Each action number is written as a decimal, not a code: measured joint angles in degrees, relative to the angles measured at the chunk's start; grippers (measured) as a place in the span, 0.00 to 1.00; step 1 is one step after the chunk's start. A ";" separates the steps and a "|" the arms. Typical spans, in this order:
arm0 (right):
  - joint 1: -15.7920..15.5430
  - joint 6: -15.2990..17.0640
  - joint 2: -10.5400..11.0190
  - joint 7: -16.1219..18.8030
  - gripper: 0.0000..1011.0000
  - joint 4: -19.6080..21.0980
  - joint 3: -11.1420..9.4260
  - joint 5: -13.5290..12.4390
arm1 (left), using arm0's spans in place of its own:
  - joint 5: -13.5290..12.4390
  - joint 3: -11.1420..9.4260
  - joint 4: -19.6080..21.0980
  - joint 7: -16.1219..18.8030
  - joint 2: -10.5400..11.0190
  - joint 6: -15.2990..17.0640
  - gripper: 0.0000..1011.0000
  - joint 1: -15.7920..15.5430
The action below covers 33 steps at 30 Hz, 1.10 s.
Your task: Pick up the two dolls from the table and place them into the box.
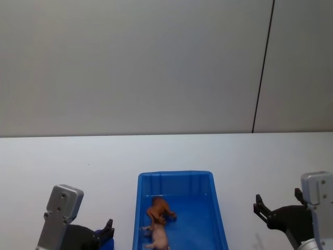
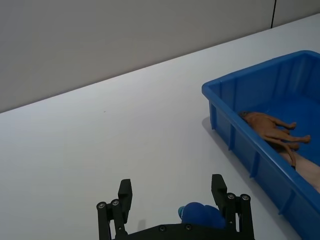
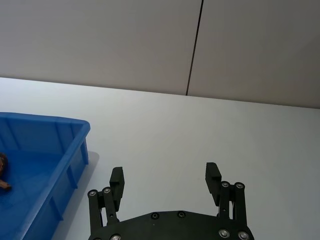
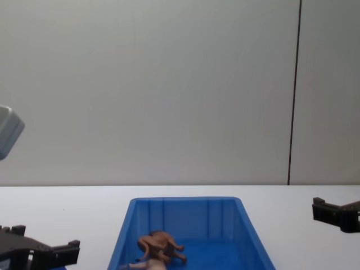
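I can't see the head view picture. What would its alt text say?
A blue box on a white table holds two toy animals lying on their sides, a reddish-brown doll and a pale pink doll. The left claw and right claw sit open on either side.

The blue box [image 1: 177, 179] runs off the head view's lower edge, its near wall unseen. Inside it, the pale pink doll [image 1: 159, 238] is cut at that same edge, and in the chest view only a sliver of it shows beneath the reddish-brown doll [image 4: 160, 245]. A small blue toy [image 2: 201, 216] left of the box sits half hidden behind the left gripper [image 2: 172, 192].
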State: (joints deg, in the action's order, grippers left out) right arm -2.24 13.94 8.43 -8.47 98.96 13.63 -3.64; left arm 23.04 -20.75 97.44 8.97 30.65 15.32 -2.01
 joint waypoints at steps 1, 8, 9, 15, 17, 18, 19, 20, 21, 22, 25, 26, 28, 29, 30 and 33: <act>0.00 0.00 0.00 0.00 0.99 0.00 0.00 0.00 | 0.10 0.03 -0.42 -0.27 -0.11 -0.13 0.99 -0.01; 0.00 0.00 0.00 0.00 0.99 0.00 0.00 0.00 | 0.45 0.15 -2.22 -1.78 -0.70 -0.80 0.99 -0.30; 0.00 0.00 0.00 0.00 0.99 0.00 0.00 0.00 | 0.46 0.15 -2.40 -1.96 -0.77 -0.85 0.97 -0.36; 0.00 0.00 0.00 0.01 0.99 0.00 0.00 0.00 | 0.50 0.18 -3.98 -3.47 -1.41 -1.12 0.82 -0.78; 0.00 0.00 0.00 0.01 0.99 0.00 0.00 0.00 | 0.50 0.18 -4.53 -3.95 -1.63 -1.16 0.77 -0.96; 0.00 0.00 0.00 0.01 0.99 0.00 0.00 0.00 | 0.50 0.18 -4.72 -4.15 -1.71 -1.17 0.76 -1.02; 0.00 0.00 0.00 0.01 0.99 -0.01 0.00 0.00 | 0.50 0.18 -5.12 -4.49 -1.86 -1.19 0.70 -1.15; 0.00 0.00 0.00 0.00 0.99 0.00 0.00 0.00 | 0.50 0.18 -5.29 -4.62 -1.93 -1.19 0.68 -1.22; 0.00 0.00 0.00 0.01 0.99 0.00 0.00 0.00 | 0.50 0.18 -5.49 -4.80 -2.00 -1.20 0.66 -1.28; 0.00 0.00 0.00 0.01 0.99 0.00 0.00 0.00 | 0.50 0.18 -5.63 -4.88 -2.06 -1.20 0.64 -1.33; 0.00 0.00 0.00 0.01 0.99 0.00 0.00 0.00 | 0.48 0.21 -6.20 -5.41 -2.32 -1.19 0.53 -1.58; 0.00 0.00 0.00 0.01 0.99 0.00 0.00 0.00 | 0.46 0.24 -6.43 -5.60 -2.42 -1.16 0.49 -1.67; 0.00 0.01 0.00 0.01 0.99 -0.01 0.00 0.00 | 0.43 0.27 -6.68 -5.81 -2.56 -1.11 0.41 -1.78; 0.00 0.00 0.00 0.01 0.99 0.00 0.00 0.00 | 0.42 0.30 -6.77 -5.88 -2.60 -1.10 0.41 -1.82; 0.00 0.01 0.00 0.01 0.99 -0.01 0.00 0.00 | 0.38 0.35 -6.94 -6.01 -2.69 -1.09 0.38 -1.92; 0.00 0.00 -0.01 0.01 0.99 -0.01 0.00 0.00 | 0.32 0.40 -7.09 -6.24 -2.80 -1.09 0.33 -2.01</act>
State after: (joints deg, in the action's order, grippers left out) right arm -2.24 13.94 8.42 -8.46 98.95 13.64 -3.64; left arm 23.36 -20.34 90.35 2.73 27.85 14.23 -4.02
